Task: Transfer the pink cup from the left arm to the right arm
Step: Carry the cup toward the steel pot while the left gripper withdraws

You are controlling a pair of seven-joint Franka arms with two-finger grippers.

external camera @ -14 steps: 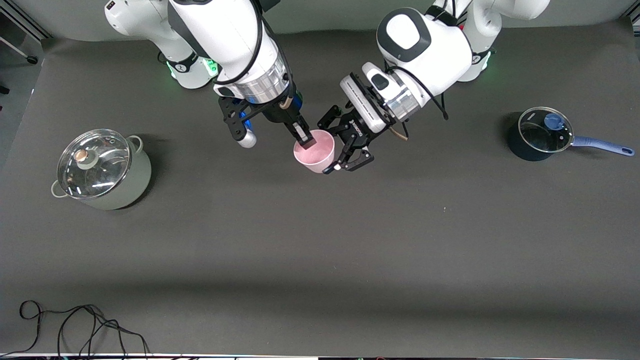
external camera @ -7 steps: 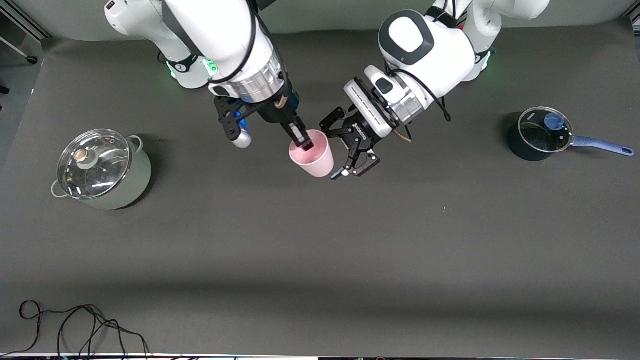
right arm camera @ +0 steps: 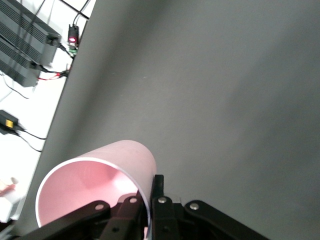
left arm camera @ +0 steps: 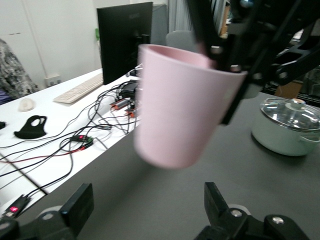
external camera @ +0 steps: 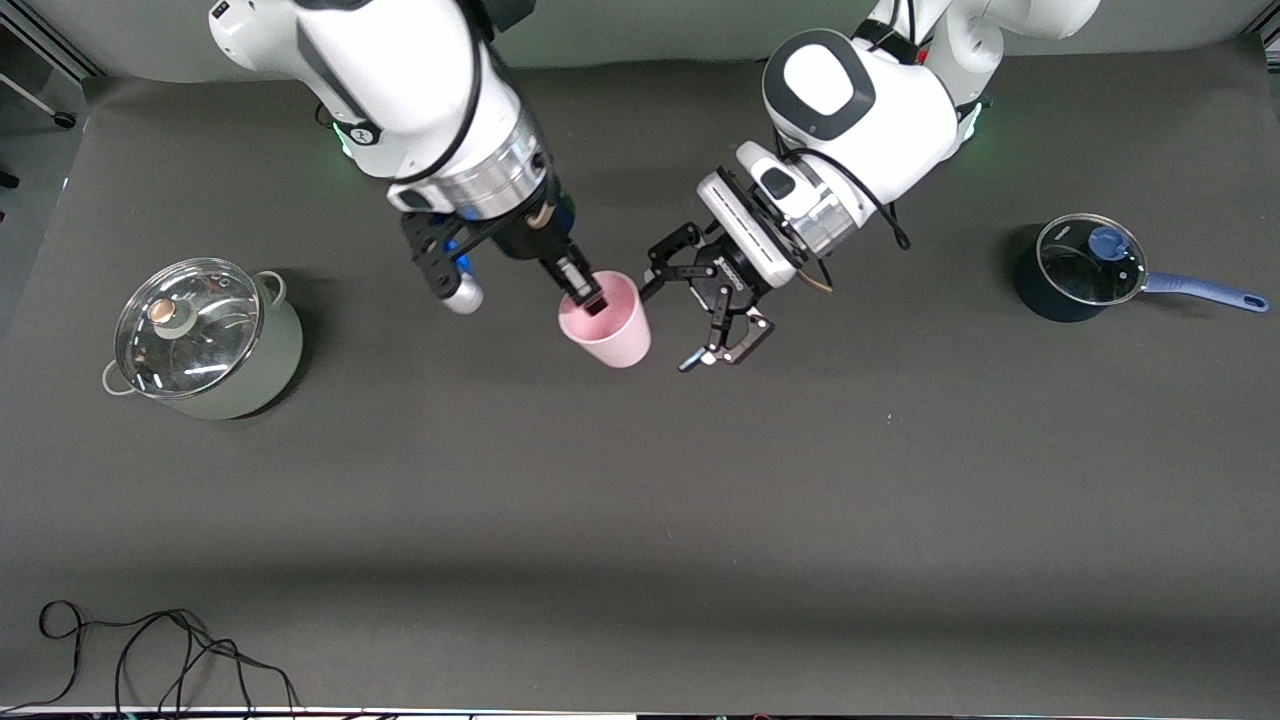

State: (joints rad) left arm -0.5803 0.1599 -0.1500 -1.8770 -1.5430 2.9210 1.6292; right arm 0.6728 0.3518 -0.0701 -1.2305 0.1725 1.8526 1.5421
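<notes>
Right claw [external camera: 590,298]: closed on the rim of the pink cup [external camera: 605,322], one flat finger inside the cup, the other outside its wall. The right wrist view confirms it: the rim of the pink cup [right arm camera: 95,186] is pinched between the fingers [right arm camera: 158,205]. Cup is held in the air, mouth up and tilted, over the middle stretch of the counter [external camera: 640,500] toward the edge where the arm bases stand.

Left claw [external camera: 712,312]: open, linked fingers spread, clear of the cup and just beside it on the side toward the left arm's end of the counter. Nothing between its fingers. In the left wrist view the pink cup [left arm camera: 182,107] hangs above the two spread fingertips [left arm camera: 222,210], apart from them, with the right arm's dark fingers at its rim.

Also on the counter:
- pale green lidded pot [external camera: 205,340] with glass lid, near the right arm's end
- dark blue saucepan [external camera: 1085,265] with glass lid, handle pointing at the edge at the left arm's end
- loose black cable [external camera: 160,650] at the corner nearest the front camera, right arm's end
</notes>
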